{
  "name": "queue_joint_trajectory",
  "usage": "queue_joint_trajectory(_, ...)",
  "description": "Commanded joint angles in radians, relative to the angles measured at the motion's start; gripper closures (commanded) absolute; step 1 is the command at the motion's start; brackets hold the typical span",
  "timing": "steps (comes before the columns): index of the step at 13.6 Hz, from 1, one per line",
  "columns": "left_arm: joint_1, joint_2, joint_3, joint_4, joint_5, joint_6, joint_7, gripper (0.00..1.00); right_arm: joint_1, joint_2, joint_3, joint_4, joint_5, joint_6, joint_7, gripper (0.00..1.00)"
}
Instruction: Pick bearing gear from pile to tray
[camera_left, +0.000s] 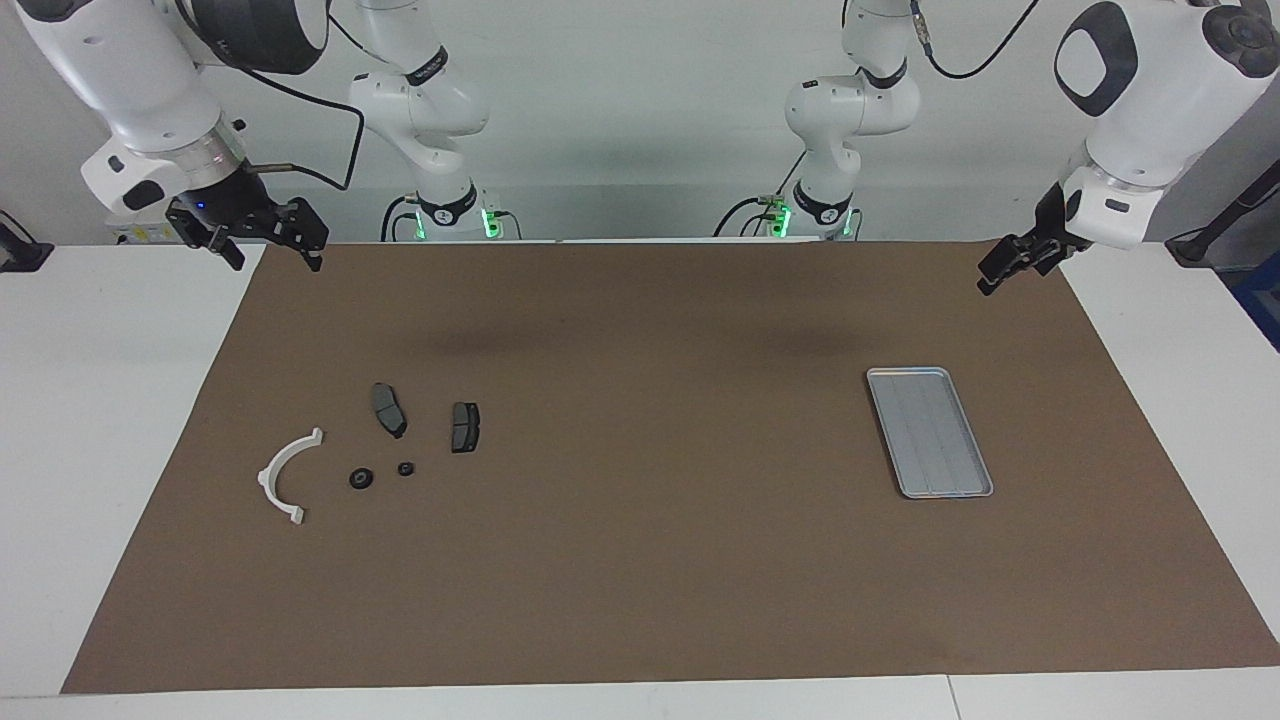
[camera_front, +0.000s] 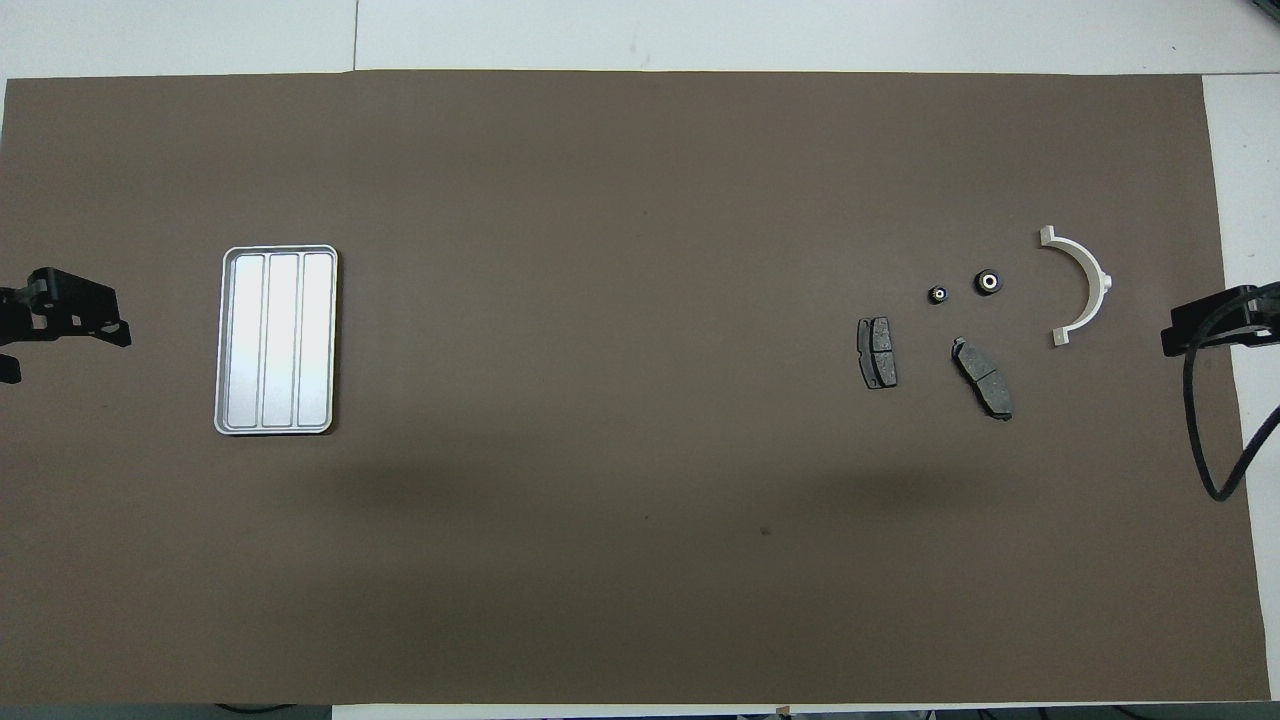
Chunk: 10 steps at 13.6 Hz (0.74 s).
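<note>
since both arms wait high at the table's ends, your left gripper (camera_left: 1003, 266) and right gripper (camera_left: 268, 243) hang apart, empty — pile (camera_left: 361, 478) and tray (camera_left: 975, 494) stay reachable.

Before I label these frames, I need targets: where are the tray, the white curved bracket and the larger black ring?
tray (camera_front: 226, 340): overhead view, on its rim.
white curved bracket (camera_left: 277, 466): facing view, middle of the arc.
larger black ring (camera_front: 989, 282): overhead view, on its dark body.

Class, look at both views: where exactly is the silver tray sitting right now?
The tray lies flat on the brown mat toward the left arm's end of the table, apart from the scattered parts at the right arm's end.
</note>
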Motion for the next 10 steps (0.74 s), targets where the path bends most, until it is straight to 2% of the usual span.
queue_joint_trajectory(1, 0.0, -0.027, 0.003, -0.03, -0.011, 0.018, 0.005, 0.0, -0.019, -0.027, 0.007, -0.036, -0.004, 0.026, 0.011, 0.0)
queue_joint_trajectory(4, 0.0, -0.027, 0.003, -0.03, -0.011, 0.018, 0.006, 0.0, -0.024, -0.027, 0.009, -0.037, -0.006, 0.026, -0.005, 0.0)
queue_joint_trajectory(6, 0.001, -0.027, 0.003, -0.03, -0.011, 0.018, 0.006, 0.0, -0.024, -0.027, 0.007, -0.037, -0.006, 0.029, -0.124, 0.0)
queue_joint_trajectory(7, 0.001, -0.027, 0.003, -0.03, -0.011, 0.018, 0.006, 0.0, -0.022, -0.027, 0.007, -0.039, -0.006, 0.029, -0.122, 0.11)
queue_joint_trajectory(8, 0.0, -0.027, 0.003, -0.03, -0.011, 0.018, 0.006, 0.0, -0.024, -0.028, 0.007, -0.039, -0.006, 0.026, -0.092, 0.1)
queue_joint_trajectory(9, 0.001, -0.027, 0.003, -0.03, -0.011, 0.018, 0.006, 0.0, -0.024, -0.028, 0.007, -0.04, -0.006, 0.028, -0.088, 0.0)
queue_joint_trajectory(10, 0.0, -0.027, 0.003, -0.03, -0.011, 0.018, 0.006, 0.0, -0.025, -0.028, 0.007, -0.051, -0.006, 0.029, -0.091, 0.0)
